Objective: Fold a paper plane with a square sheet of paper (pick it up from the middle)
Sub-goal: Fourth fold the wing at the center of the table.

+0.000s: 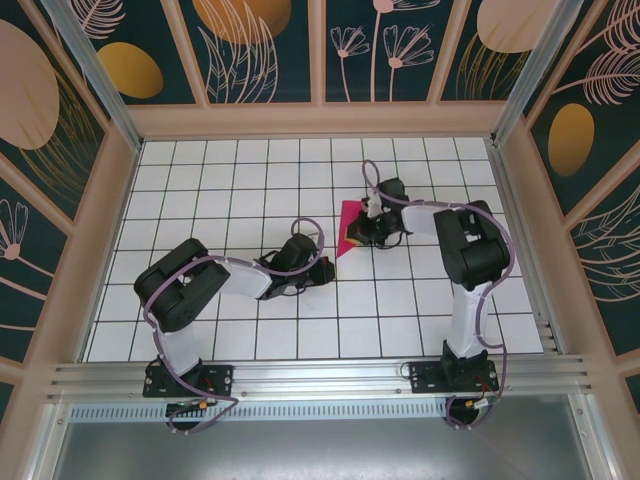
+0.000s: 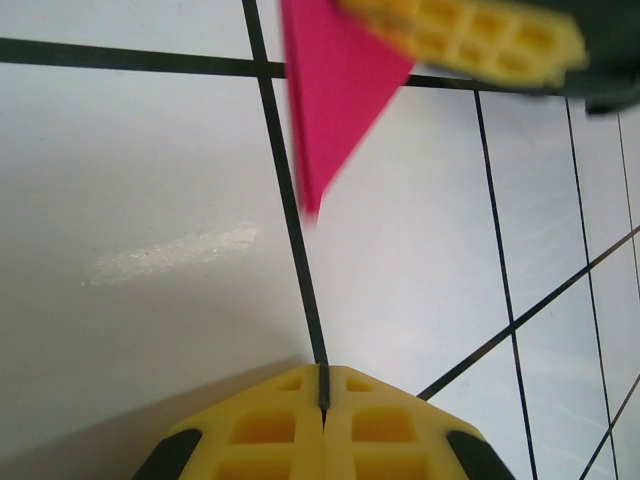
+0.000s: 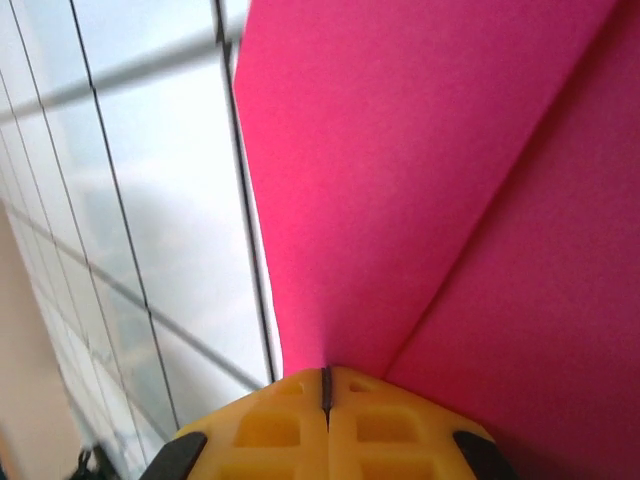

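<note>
The left gripper is seen low over the white gridded worktop, its jaws clenched on nothing, the yellow fingertips pressed together. Just beside it, at its 1 o'clock, the square sheet of paper is laid near the worktop's middle, folded to a magenta point aimed at 7 o'clock. At the paper's 3 o'clock side the right gripper is set, jaws clenched, by a diagonal crease. Whether paper is pinched cannot be told.
</note>
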`<state>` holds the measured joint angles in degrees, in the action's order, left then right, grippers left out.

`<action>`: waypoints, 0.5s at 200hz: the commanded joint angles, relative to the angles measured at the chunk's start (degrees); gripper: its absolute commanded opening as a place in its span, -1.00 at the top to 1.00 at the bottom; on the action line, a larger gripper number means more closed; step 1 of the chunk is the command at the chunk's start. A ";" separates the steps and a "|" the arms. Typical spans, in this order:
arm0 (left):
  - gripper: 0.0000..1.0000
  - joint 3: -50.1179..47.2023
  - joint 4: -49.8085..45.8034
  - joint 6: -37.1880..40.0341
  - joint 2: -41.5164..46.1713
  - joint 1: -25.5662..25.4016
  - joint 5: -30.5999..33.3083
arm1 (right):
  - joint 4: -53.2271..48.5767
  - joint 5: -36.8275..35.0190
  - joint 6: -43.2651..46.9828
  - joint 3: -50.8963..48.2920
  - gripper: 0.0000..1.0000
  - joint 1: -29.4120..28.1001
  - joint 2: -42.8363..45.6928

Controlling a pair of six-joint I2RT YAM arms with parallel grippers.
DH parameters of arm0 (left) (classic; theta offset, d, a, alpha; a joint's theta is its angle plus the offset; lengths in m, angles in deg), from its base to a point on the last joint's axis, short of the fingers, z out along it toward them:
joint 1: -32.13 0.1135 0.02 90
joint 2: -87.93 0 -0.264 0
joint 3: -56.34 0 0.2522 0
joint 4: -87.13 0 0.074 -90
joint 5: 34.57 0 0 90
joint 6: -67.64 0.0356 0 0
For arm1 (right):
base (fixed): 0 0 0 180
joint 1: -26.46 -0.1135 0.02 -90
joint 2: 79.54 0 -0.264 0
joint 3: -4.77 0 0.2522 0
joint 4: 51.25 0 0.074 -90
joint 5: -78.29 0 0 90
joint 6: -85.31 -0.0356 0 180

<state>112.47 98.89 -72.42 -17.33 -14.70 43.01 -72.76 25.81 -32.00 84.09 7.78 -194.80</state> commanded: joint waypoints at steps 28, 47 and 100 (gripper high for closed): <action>1.00 -1.09 -10.05 0.09 0.52 -0.23 -1.01 | -1.41 -5.61 2.26 2.75 1.00 2.24 -4.02; 1.00 0.40 -10.37 0.93 2.56 -0.22 0.53 | -0.59 -4.29 2.17 0.13 1.00 0.99 -2.89; 0.93 0.69 -5.24 0.46 5.85 -0.26 6.16 | 2.41 -1.89 -0.54 -10.70 1.00 -5.17 4.61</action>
<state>112.89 92.50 -72.14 -13.55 -14.72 45.92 -66.81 24.15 -31.28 79.63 6.73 -192.61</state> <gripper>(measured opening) 0.069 0.052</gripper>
